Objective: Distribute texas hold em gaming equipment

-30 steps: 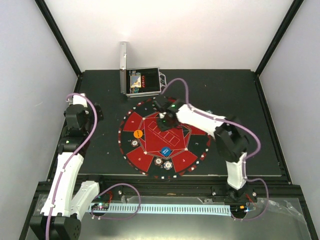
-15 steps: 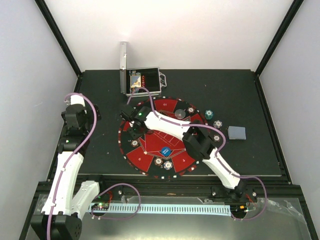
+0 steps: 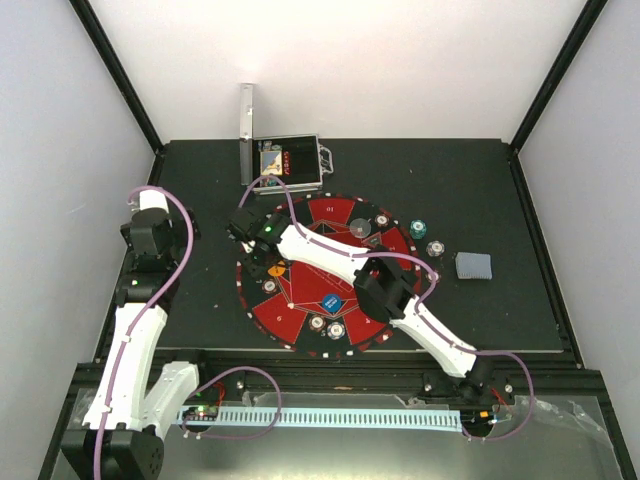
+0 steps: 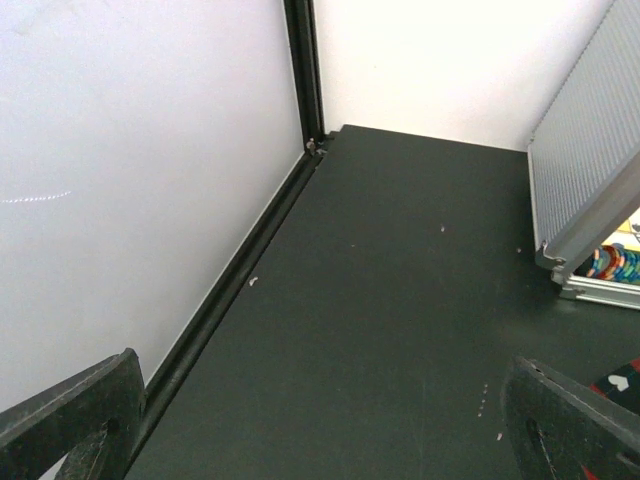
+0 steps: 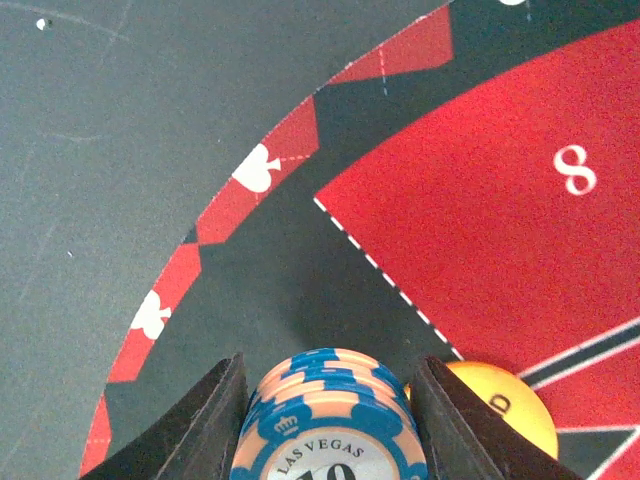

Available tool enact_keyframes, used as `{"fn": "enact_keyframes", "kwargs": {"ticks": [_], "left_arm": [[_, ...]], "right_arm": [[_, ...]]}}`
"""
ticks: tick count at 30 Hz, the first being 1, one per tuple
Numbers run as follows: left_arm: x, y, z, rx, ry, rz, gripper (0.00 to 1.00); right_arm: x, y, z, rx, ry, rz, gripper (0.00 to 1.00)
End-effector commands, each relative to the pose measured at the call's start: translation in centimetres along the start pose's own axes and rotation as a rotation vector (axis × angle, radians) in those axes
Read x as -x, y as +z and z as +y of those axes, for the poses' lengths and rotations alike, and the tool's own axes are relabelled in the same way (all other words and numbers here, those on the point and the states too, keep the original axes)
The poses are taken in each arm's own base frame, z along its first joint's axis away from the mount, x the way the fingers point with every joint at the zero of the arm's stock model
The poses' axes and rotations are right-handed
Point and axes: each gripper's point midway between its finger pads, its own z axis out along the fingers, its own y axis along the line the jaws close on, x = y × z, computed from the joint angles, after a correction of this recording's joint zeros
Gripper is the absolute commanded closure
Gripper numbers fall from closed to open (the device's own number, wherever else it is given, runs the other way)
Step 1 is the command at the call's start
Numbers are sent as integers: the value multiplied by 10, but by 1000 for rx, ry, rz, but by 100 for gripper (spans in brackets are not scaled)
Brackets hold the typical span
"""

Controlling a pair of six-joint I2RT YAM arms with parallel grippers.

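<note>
Left gripper (image 4: 320,405): hanging over the bare black table (image 4: 380,280) beside the left wall, fingers (image 4: 70,420) standing wide apart, gripping nothing.

Silver case (image 3: 288,165): lying open at the far side of the table, lid (image 3: 246,135) standing upright on its left, with colourful case chips (image 4: 612,262) showing at the right edge of the left wrist view.

Right gripper (image 5: 330,385): reaching across to the far-left rim of the mat, jaws pinching the chip stack from both sides.

Chip stack (image 5: 325,425): blue-and-peach striped, with a top face reading LAS VEGAS, sitting between the fingers over the dark band just left of red sector 8. Touching the mat or hanging clear of it: cannot tell.

Orange disc (image 5: 505,405): lying on the mat just right of the held stack, partly hidden behind the right finger.

Mat (image 3: 340,212): round, red and black, lying in the middle of the table.

Blue piece (image 3: 333,303): lying on the near red part of the mat.

Near chips (image 3: 316,324): sitting at the mat's near rim, with a second stack (image 3: 337,328) just beside it on the right.

Rim chip (image 3: 384,221): sitting on the mat's far-right edge.

Teal chips (image 3: 418,229): sitting just off the mat's right side, with a paler stack (image 3: 436,247) near them.

Cards (image 3: 473,265): grey-blue deck lying on the bare table right of the mat, well apart from both grippers.
</note>
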Motion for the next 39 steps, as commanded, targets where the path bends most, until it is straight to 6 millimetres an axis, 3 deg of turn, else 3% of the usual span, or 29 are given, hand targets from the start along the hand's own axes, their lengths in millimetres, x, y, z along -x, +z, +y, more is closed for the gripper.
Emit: {"fn": "enact_keyframes", "kwargs": {"ticks": [1,24,28,34,39], "left_arm": [[17,-8,14,62,-8,-42,1],[18,-7,12,45,-11,-44,1],[18,-7,12,44,-10,-44,1],[17,-7,11,37,-9,-43,1],[18,-7,10,31,-12,-45,1]], "right_arm": [[8,3,12,41,-23,-20,60],[0,38,13,24,-88,5,59],[-2,39,14,24,-96,8,52],[11,24,21,53,-112,-37,34],[32,-14,36,119,-132,-113,26]]}}
